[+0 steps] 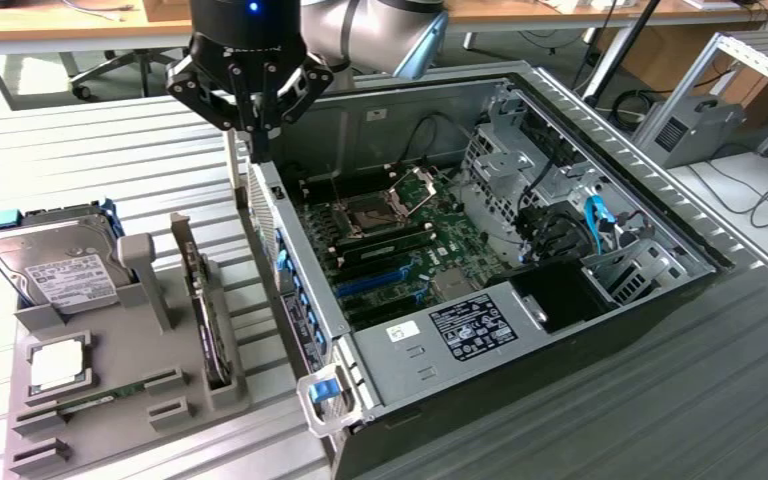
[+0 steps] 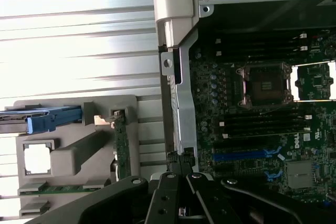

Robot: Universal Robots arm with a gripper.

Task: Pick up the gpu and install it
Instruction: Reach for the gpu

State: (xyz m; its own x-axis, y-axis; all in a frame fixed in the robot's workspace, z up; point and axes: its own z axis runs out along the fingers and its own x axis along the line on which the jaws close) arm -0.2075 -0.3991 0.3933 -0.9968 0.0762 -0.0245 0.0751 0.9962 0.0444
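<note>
The gpu [image 1: 205, 300] stands on its edge in a slot of the grey holder [image 1: 117, 400], a thin green card with a silver end bracket; the wrist view has it as a narrow green strip [image 2: 122, 148]. My gripper [image 1: 261, 150] hangs above the open computer case's wall on the exterior view's left, a little beyond the holder and apart from the gpu. Its black fingers [image 2: 181, 162] are pressed together with nothing between them, over the case's metal edge [image 2: 178, 103].
The open computer case [image 1: 651, 300] shows its motherboard [image 1: 398, 250] with blue slots. The holder also carries a silver hard drive in a blue frame [image 1: 51, 265], a processor chip [image 1: 57, 365] and a narrow memory strip [image 1: 97, 400]. Slatted metal table [image 1: 77, 150] all around.
</note>
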